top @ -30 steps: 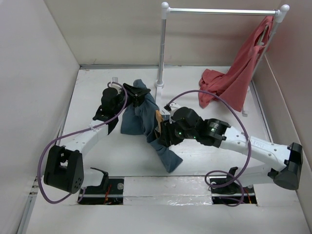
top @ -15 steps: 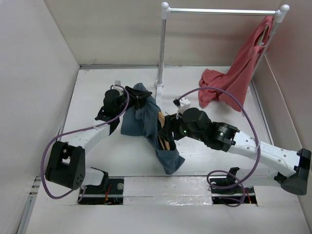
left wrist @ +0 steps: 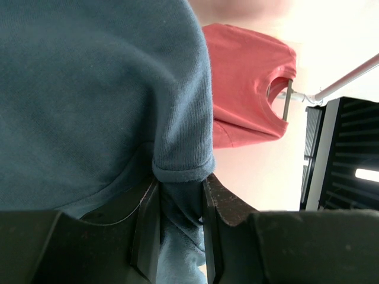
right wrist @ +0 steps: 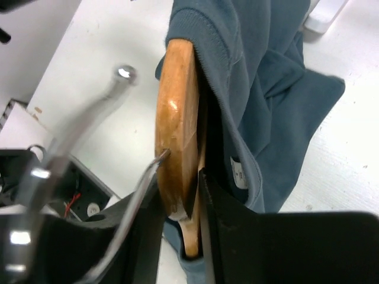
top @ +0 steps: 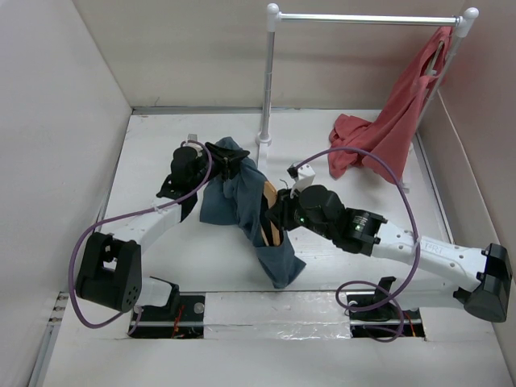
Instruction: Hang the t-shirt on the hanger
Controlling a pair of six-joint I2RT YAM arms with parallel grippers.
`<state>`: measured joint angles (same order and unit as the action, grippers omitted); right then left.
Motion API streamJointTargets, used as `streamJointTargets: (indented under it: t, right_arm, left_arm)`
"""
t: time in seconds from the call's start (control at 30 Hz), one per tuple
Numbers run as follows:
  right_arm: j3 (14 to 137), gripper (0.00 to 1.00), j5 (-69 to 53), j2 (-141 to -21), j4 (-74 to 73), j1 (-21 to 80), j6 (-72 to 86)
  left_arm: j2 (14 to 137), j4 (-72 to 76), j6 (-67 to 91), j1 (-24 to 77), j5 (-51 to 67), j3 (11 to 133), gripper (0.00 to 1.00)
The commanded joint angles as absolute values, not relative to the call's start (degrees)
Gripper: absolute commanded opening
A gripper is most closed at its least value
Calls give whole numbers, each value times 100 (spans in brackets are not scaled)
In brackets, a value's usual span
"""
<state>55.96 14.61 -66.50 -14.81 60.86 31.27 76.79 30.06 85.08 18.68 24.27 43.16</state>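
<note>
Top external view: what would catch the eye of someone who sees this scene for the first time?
The dark blue t-shirt hangs mid-scene between both arms: the left gripper pinches its fabric, and the right gripper holds the wooden hanger partly inside it. At the back right, a coral-red garment hangs from the white rail.

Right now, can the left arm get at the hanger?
Probably not: the left pincer is shut on the t-shirt, and the hanger is clamped in the right pincer, partly covered by that fabric.
</note>
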Motion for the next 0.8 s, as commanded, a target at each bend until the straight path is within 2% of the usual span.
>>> streamJointTargets:
  t: [0.0,0.13,0.23,0.27,0.33,0.53,0.57,0.67,0.73,0.77]
  right_arm:
    - [5423,37,1845,-6680,-985,6144,3120]
    - [5300,37,2065,-6776,-896,6144,3094]
    - [5212,33,2232,-6750,-844,6144,3094]
    - [5168,20,2311,-6724,-765,6144,3085]
    - [5037,1,2381,-6610,-660,6144,3076]
    - [5045,0,2487,-6092,-685,6144,3103]
    - [5080,0,2505,-6030,-729,6144,3094]
    - [5203,0,2514,-5924,-1018,6144,3111]
    - [5291,0,2505,-5871,-1124,6144,3138]
    - [5308,0,2505,-5819,-1195,6144,3138]
  left_arm:
    - [7488,3445,8798,1916,2646,4790,0]
    - [7453,3419,8807,1916,2628,4939,0]
    - [7444,3419,8815,1916,2602,4975,0]
    - [7453,3428,8824,1916,2602,4992,0]
    - [7453,3454,8842,1916,2628,5027,0]
    - [7453,3069,8377,1916,2575,5307,0]
    - [7453,2937,8124,1916,2540,5378,2]
    - [7497,2541,7692,1916,2409,5651,21]
    - [7523,2268,7375,1916,2312,5782,27]
    - [7532,2233,7313,1916,2277,5809,34]
